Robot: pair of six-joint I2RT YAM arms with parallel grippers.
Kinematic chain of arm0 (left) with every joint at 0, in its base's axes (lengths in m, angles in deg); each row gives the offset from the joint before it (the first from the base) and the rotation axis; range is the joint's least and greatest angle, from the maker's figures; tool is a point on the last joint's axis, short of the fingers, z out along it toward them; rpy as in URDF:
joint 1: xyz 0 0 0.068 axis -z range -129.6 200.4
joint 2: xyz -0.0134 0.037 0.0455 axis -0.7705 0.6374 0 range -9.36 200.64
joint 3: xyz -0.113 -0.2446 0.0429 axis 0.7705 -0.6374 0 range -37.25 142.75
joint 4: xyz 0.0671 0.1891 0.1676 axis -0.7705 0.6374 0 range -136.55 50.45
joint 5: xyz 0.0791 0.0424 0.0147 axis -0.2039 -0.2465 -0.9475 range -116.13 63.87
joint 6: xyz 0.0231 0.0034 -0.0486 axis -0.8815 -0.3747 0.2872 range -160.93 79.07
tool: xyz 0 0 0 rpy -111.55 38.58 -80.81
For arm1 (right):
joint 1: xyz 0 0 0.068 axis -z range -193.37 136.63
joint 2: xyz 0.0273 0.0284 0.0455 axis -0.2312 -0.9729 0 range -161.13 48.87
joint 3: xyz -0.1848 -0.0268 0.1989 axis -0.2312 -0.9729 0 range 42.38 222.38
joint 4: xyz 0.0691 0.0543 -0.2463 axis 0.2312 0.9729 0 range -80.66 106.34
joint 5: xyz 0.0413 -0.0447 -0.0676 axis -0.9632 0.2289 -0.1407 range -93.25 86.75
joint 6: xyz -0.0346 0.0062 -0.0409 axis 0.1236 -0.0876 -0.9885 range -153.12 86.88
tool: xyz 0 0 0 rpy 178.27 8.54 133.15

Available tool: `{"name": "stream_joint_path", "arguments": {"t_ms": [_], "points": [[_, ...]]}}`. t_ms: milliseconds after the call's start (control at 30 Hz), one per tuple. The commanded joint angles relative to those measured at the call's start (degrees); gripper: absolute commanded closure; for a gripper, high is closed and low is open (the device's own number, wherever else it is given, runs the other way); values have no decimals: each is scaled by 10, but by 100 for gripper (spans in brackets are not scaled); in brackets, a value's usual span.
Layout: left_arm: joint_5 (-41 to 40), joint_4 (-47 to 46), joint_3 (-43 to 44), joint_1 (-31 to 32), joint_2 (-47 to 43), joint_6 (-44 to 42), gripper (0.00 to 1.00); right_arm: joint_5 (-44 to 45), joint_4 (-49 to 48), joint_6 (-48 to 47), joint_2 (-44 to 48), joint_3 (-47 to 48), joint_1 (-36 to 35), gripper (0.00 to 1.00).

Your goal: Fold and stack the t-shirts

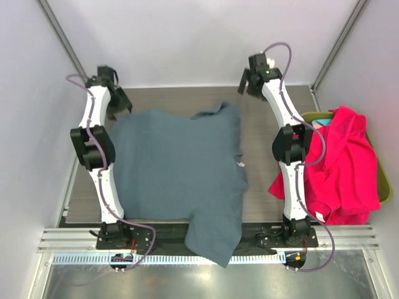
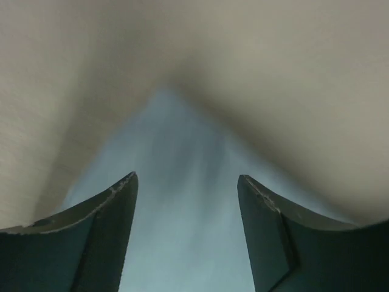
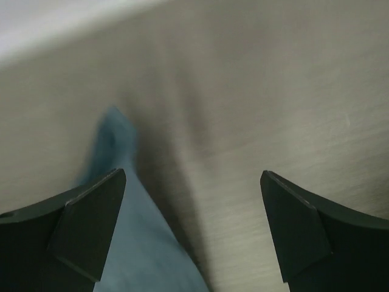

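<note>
A slate grey-blue t-shirt (image 1: pixel 181 162) lies spread over the middle of the table, its small white label (image 1: pixel 240 164) at the right edge and one end hanging over the front rail. My left gripper (image 1: pixel 118 99) hovers at the shirt's far left corner. In the left wrist view it (image 2: pixel 187 176) stands open, with blurred blue cloth (image 2: pixel 176 207) beneath the gap and nothing held. My right gripper (image 1: pixel 250 81) is beyond the far right corner. In the right wrist view it (image 3: pixel 191 172) is wide open over bare table, the cloth (image 3: pixel 127 243) beside its left finger. A bright pink-red t-shirt (image 1: pixel 343 168) drapes over the bin.
An olive-green bin (image 1: pixel 385 180) stands at the right edge of the table, a bit of teal cloth (image 1: pixel 321 123) showing at its far rim. The wood-grain table (image 1: pixel 268 124) is walled in white behind and at both sides. A metal rail (image 1: pixel 349 235) runs along the front.
</note>
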Motion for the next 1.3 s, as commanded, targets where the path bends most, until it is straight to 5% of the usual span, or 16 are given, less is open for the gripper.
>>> {"name": "stream_joint_path", "arguments": {"t_ms": [0,33,233,367,533,833,1033,1267], "points": [[16,78,-51,6,-82,-16,30,-42,-19,-8,121,-90,2,1],[15,26,-134,6,-106,-15,29,-55,-44,-9,145,-141,1,0],[-9,-20,-321,22,-259,-27,31,-89,-190,12,307,-483,-10,0],[-39,-67,-454,49,-371,-30,33,-211,-282,39,318,-548,-16,0],[-32,-113,-613,108,-517,-14,36,-259,-297,52,209,-450,-43,2],[-36,-161,-789,116,-717,1,33,-270,-295,83,8,-199,-68,7],[-14,-169,-793,121,-725,2,34,-270,-304,86,-103,-88,-86,12],[1,-149,-776,136,-689,-10,37,-268,-328,88,-131,-100,-100,13]]}}
